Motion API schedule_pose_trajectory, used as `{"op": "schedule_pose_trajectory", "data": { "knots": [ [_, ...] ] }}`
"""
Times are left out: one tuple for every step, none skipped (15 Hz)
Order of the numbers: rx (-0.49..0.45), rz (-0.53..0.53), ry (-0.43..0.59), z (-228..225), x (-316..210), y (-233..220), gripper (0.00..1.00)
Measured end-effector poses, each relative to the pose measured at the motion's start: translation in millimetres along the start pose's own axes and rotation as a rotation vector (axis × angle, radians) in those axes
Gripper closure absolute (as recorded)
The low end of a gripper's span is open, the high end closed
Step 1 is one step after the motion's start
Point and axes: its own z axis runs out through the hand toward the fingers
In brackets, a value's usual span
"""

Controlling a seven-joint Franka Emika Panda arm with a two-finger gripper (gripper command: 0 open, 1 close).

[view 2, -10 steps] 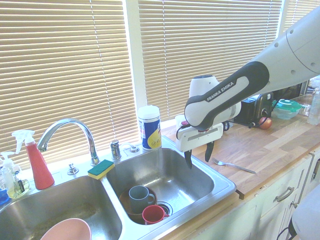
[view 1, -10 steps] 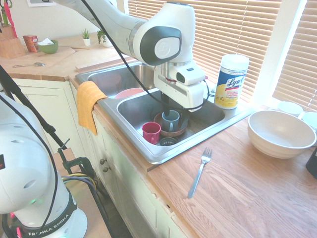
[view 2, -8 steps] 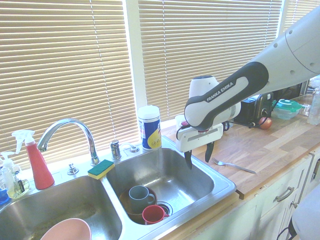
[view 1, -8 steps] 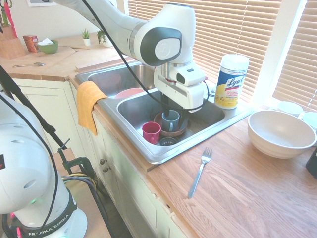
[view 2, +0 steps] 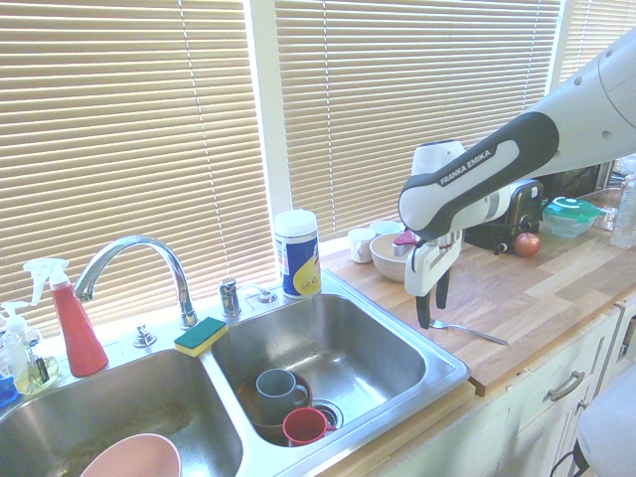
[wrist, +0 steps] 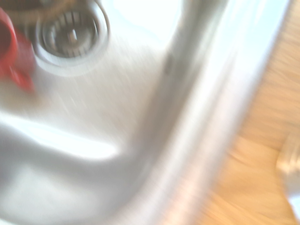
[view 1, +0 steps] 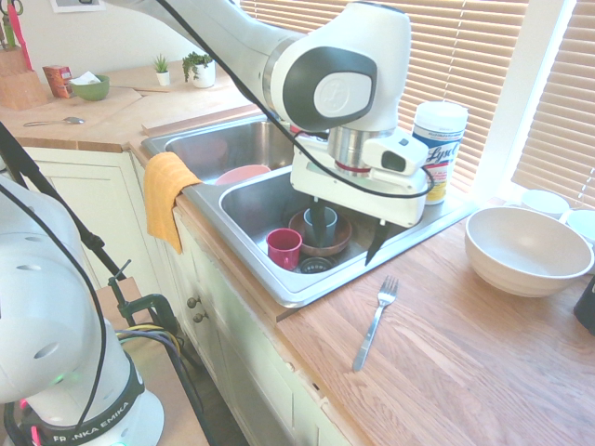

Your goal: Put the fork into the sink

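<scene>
The silver fork (view 1: 375, 323) lies flat on the wooden counter just right of the sink (view 1: 428, 234), tines pointing towards the window. In the second exterior view the fork (view 2: 467, 330) rests beside the sink's (view 2: 449, 370) right rim. My gripper (view 1: 349, 237) hangs open and empty over the right edge of the right basin, fingers pointing down. From the other side the gripper (view 2: 432, 306) only lines up with the fork's near end, high above the counter, not touching it. The blurred wrist view shows the basin wall, the rim (wrist: 220, 117) and a strip of counter.
In the right basin stand a red cup (view 1: 284, 246) and a grey mug (view 1: 321, 223) in a brown bowl. A wipes canister (view 1: 435, 150) stands behind the sink. A big white bowl (view 1: 525, 249) sits on the counter. An orange cloth (view 1: 167, 195) hangs over the front rim.
The arm has swung from over the middle of the right basin towards the counter and the fork, and the wrist has turned. The fork has not moved.
</scene>
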Motion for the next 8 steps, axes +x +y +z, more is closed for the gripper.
{"op": "schedule_pose_trajectory", "data": {
  "knots": [
    [-0.001,-0.036,0.002,1.9,1.3,15.1,0.0],
    [-0.01,-0.059,0.014,3.1,3.2,28.5,0.0],
    [-0.019,-0.068,0.027,5.0,4.7,40.5,0.0],
    [-0.02,-0.071,0.033,9.0,4.9,49.3,0.0],
    [-0.017,-0.07,0.034,14.8,5.2,55.5,0.0],
    [-0.015,-0.07,0.033,21.4,5.7,59.1,0.0],
    [-0.014,-0.066,0.03,27.9,7.4,62.1,0.0],
    [-0.013,-0.061,0.024,34.5,8.9,65.1,0.0]
  ]
}}
